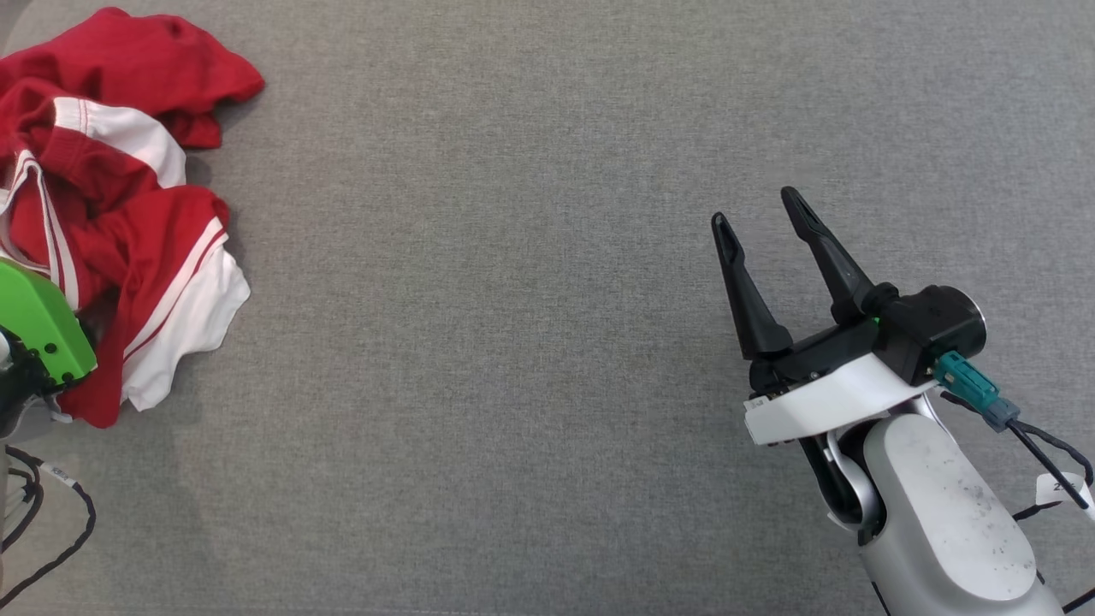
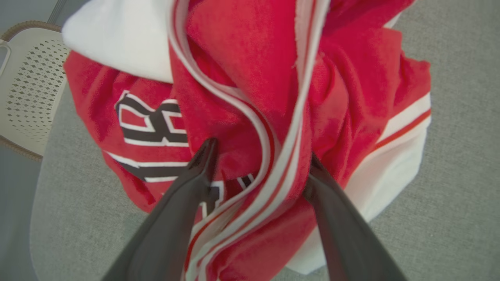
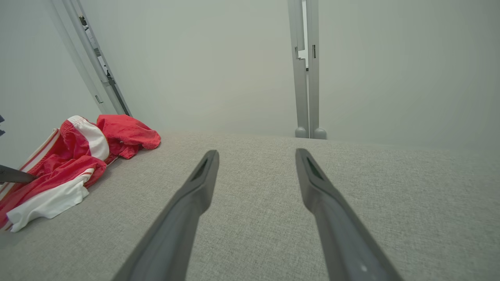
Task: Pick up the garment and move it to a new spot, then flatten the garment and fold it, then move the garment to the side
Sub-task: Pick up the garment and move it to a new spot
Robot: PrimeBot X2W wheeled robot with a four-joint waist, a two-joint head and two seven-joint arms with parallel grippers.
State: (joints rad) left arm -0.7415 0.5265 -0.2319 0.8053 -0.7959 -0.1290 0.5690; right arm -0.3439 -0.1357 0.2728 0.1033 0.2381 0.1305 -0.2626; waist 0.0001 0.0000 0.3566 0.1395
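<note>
- At the left edge of the table, the garment is seen crumpled in a heap, red with white panels and stripes.
- A raised ridge of cloth with a striped hem is straddled by the left gripper; its jaws are spread wide, and nothing is clamped yet.
- The pick-up is judged to be the step in hand. The fingers should be pressed down on both sides of the ridge before being closed, so that several layers are caught and not the hem alone.
- The lift should be made slowly, so that trailing cloth is not dragged off the left edge.
- Well apart at the near right, the right gripper is held over bare table, jaws released and empty.
</note>
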